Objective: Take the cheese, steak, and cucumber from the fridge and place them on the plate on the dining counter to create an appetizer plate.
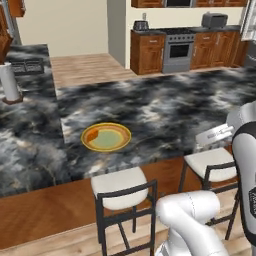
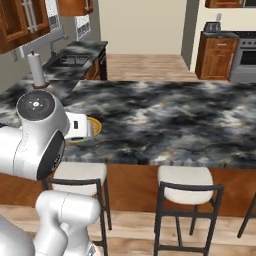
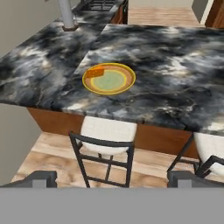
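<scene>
Cheese (image 3: 94, 72) wedge on plate (image 3: 124, 85) rim, claw (image 3: 113, 179) open

cheese (image 3: 95, 72) on plate (image 3: 124, 85), dining counter (image 3: 166, 87); open gripper (image 3: 111, 178) above stool (image 3: 107, 131)

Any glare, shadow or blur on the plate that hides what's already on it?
Left base view: plate evenly lit, no glare, soft-edged; the cheese reads as an orange patch on its left rim. Hand view: sharper, cheese a clear wedge, no shadow over it. Right base view: the arm covers most of the plate.
</scene>
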